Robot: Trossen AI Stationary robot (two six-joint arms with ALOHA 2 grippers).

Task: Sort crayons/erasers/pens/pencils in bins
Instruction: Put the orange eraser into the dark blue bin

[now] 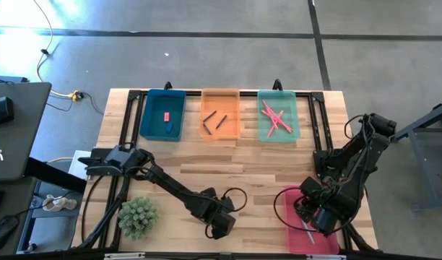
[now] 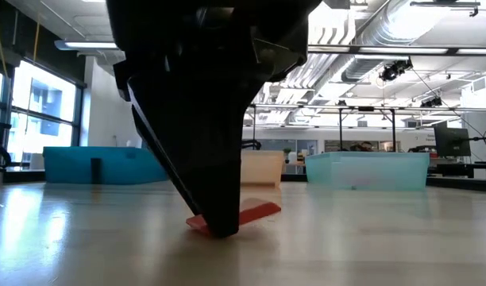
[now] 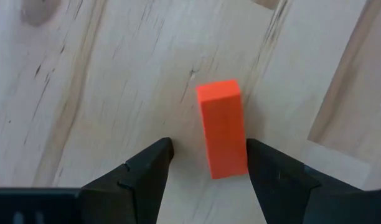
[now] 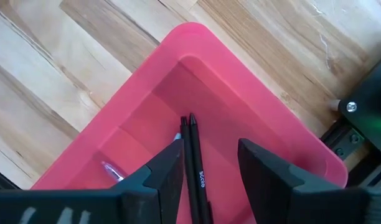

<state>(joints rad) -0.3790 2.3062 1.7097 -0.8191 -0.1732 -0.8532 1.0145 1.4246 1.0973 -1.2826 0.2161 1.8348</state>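
We see small white letters on one black pen (image 4: 198,177) in the red-pink bin (image 4: 253,134); we cannot read them.

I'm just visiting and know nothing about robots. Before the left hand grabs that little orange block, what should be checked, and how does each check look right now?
1. Left hand open: ok, its fingers stand apart.
2. Orange-red eraser between the fingers: ok, though it lies close to one finger, off centre.
3. Hand low enough to close: ok, the low view shows it down at the table.
4. Blue bin free to take the eraser: ok, it holds only a pink eraser and something blue.
5. Right hand out of the way: ok, it is over the red-pink bin, open well above two black pens.
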